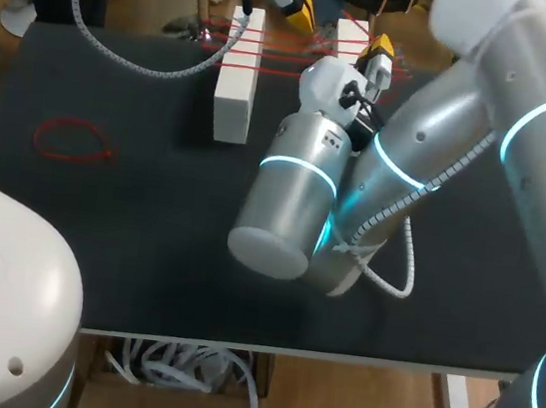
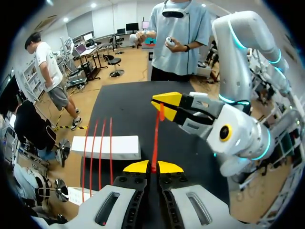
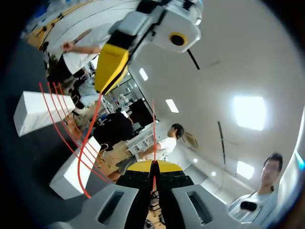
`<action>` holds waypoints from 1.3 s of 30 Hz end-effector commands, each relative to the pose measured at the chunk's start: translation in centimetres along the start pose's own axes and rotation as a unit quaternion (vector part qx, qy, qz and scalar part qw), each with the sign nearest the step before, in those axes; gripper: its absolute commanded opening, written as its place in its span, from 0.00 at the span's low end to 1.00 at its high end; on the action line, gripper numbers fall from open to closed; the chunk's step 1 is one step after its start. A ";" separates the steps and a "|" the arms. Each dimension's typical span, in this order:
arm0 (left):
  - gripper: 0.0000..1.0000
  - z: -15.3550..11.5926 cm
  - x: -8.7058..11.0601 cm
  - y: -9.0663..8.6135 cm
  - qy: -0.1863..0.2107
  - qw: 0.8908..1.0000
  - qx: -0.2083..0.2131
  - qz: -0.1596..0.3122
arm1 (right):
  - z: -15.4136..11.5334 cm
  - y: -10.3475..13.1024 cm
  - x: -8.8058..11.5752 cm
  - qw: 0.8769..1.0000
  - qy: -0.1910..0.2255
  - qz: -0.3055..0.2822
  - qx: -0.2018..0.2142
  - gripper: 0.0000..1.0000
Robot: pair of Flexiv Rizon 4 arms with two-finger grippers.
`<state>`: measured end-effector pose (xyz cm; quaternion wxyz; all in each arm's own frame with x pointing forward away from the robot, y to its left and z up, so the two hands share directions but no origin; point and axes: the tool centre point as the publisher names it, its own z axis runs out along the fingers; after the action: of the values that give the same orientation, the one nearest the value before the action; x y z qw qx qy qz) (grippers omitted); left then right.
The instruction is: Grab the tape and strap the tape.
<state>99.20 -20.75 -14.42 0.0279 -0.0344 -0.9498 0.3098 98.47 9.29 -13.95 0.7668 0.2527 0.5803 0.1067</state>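
Black table top (image 1: 97,241): near and left parts open; flat loose red tape loop (image 1: 72,140) at left.
Silver right arm (image 1: 355,195): bulks over centre.
Left white rectangular block (image 1: 236,88), right white rectangular block (image 1: 350,38): far side; gap barred by stretched red strands (image 1: 274,43).
Red tape strand (image 2: 155,138): slack, pinched by left gripper (image 2: 152,167) and right gripper (image 2: 163,106); bars passage there.

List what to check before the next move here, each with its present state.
1. Left tool shut on the red band: ok.
2. Right tool shut on the same band: ok.
3. Band pulled straight between the tools: no, it bows loosely.
4. Left white block and right white block in place, strapped bands across them: ok.
5. Held band lined up over both blocks: cannot tell.
6. Spare red loop lying clear of both arms: ok.
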 end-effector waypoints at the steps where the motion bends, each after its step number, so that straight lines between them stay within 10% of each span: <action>1: 0.00 -0.1 -0.1 -0.1 0.001 1.000 -0.003 -0.001 | 0.5 0.7 -0.2 0.998 0.055 -0.038 0.011 0.00; 22: 0.00 -0.1 -0.1 -0.1 0.001 1.000 -0.003 -0.001 | 0.4 1.1 -0.2 0.996 0.054 -0.065 0.020 0.00; 39: 0.00 -0.1 -0.1 -0.1 0.001 1.000 -0.003 -0.001 | 3.5 4.0 -2.1 0.941 0.157 -0.301 0.007 0.00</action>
<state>99.20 -20.75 -14.44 0.0278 -0.0344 -0.9498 0.3098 101.46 11.79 -10.89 0.7116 0.0724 0.6915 -0.1014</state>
